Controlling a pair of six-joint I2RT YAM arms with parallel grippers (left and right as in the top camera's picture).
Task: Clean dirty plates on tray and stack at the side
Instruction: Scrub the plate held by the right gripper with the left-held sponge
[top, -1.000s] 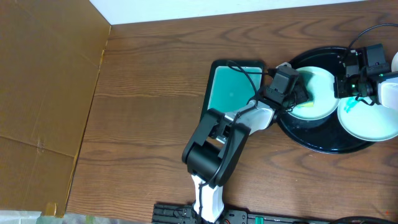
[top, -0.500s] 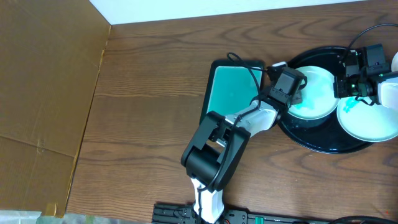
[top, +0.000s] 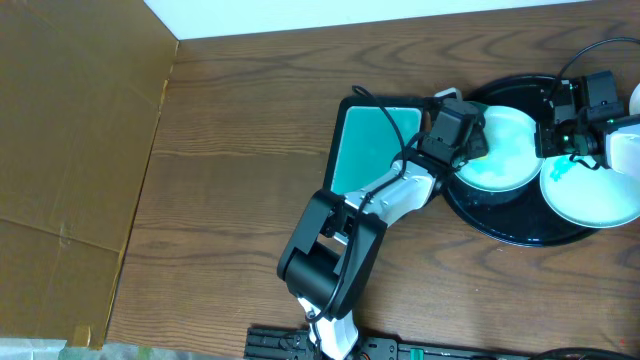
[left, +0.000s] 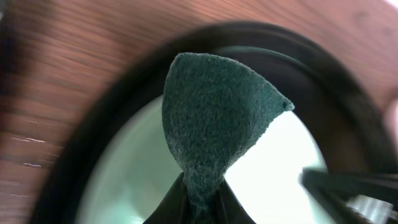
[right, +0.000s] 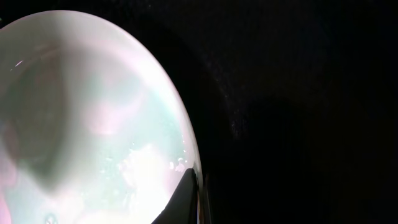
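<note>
The black round tray (top: 510, 228) sits at the far right. A white plate (top: 505, 150) lies on its left half. A second white plate (top: 600, 200) with a teal smear overlaps the tray's right side. A third plate is not clearly visible. My left gripper (top: 455, 128) is shut on a dark green scouring pad (left: 217, 118) over the plate's (left: 280, 168) left rim, inside the tray (left: 336, 68). My right gripper (top: 562, 135) is shut on the right rim of the same plate (right: 81, 124); its finger (right: 193, 193) rests on the rim above the tray (right: 298, 124).
A rectangular black-rimmed dish with a teal inside (top: 372, 145) lies just left of the tray, under my left arm. A brown cardboard sheet (top: 80, 150) covers the table's left side. A white wall edge runs along the back.
My left gripper has moved with the pad up and to the left across the plate, uncovering more of its surface. The right gripper and the plates have not moved.
</note>
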